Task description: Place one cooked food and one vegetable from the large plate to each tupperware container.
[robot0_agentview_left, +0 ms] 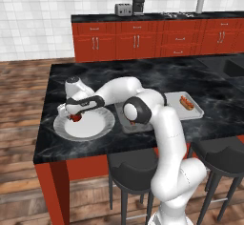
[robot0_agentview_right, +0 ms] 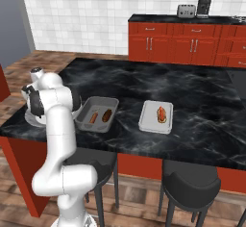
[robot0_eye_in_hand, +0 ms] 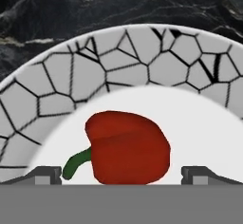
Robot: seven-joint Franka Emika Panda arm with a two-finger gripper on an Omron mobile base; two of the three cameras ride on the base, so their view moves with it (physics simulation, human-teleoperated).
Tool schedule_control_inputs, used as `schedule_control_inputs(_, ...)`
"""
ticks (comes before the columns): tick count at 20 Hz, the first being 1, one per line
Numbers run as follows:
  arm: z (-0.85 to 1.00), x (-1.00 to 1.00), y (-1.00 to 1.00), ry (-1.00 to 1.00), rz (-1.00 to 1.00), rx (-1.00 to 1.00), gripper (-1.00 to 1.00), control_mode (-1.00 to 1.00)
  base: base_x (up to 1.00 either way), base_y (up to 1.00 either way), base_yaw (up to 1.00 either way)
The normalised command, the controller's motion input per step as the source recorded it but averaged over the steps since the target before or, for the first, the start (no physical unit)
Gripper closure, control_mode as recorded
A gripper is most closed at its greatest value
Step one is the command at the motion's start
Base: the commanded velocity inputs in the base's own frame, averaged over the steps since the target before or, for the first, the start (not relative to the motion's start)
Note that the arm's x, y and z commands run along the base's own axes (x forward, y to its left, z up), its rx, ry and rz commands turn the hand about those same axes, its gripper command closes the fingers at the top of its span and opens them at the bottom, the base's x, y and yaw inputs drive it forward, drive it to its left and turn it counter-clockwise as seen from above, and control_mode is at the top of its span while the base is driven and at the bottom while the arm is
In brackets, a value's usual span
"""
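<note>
A small bright-red vegetable [robot0_eye_in_hand: 128,147] with a green stem lies on the white centre of the large plate [robot0_eye_in_hand: 118,61]. My gripper [robot0_eye_in_hand: 124,174] is open and lowered over it, one fingertip [robot0_eye_in_hand: 45,174] on each side, not closed on it. From the left base view the gripper [robot0_agentview_left: 74,116] hangs over the left part of the plate [robot0_agentview_left: 97,128], on the red vegetable [robot0_agentview_left: 76,119]. The nearer tupperware container [robot0_agentview_right: 97,114] holds a thin sausage [robot0_agentview_right: 93,117] and a dark brown lump [robot0_agentview_right: 107,115]. The other container [robot0_agentview_right: 156,117] holds a hot dog [robot0_agentview_right: 162,115].
The plate and both trays sit on a black marble island [robot0_agentview_left: 157,76] with its front edge close by. Two dark stools [robot0_agentview_left: 131,169] stand below that edge. Red cabinets with a toaster [robot0_agentview_left: 123,9] line the back wall.
</note>
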Motion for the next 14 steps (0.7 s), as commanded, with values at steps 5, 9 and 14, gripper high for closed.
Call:
schedule_control_inputs(5, -0.15, 0.0, 0.0, 0.0, 0.0, 0.0, -1.0, -1.0, 0.0, 0.0, 0.0)
schedule_control_inputs(9, -0.2, 0.0, 0.0, 0.0, 0.0, -0.01, -1.0, -1.0, 0.0, 0.0, 0.0)
schedule_control_inputs(14, -0.13, 0.0, 0.0, 0.0, 0.0, 0.0, -1.0, -1.0, 0.0, 0.0, 0.0)
